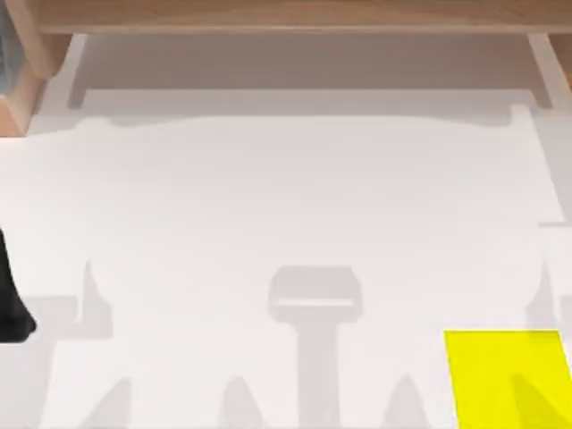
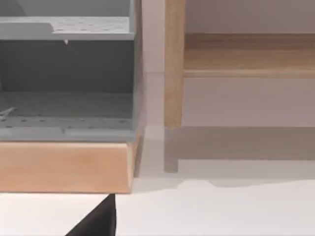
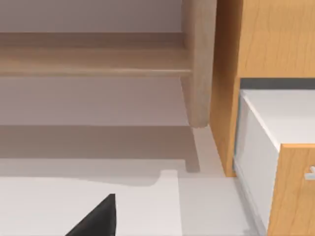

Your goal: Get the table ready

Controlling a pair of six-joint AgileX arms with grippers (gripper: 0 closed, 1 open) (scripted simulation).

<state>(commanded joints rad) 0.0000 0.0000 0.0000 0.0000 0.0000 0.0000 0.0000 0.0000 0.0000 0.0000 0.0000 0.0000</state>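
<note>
Here the table [image 1: 295,197] spreads across nearly the whole top view as a broad white top, with its light wooden frame [image 1: 295,13] running along the far edge. We judge it rigid, heavy and fixed, a smooth hard surface on which things may slide easily. It is not something we would lift or grip; getting it ready most likely means placing things on it, so any hold belongs on those things and not on the top.

On the table's near right corner lies a small yellow mat [image 1: 505,375], flat and square, partly crossed by a shadow. It looks thin and probably light and pliable. If we had to move it, an edge or corner would be the place to pinch, though flat on the surface it offers little to grasp.

At the table's left edge a dark part of our left arm [image 1: 11,304] shows; we cannot tell how its fingers stand. Its wrist view looks at a grey perforated shelf unit [image 2: 66,78] with a wooden base. The right wrist view faces a wooden cabinet [image 3: 266,64] beside the table, and there too we cannot tell that gripper's state.
</note>
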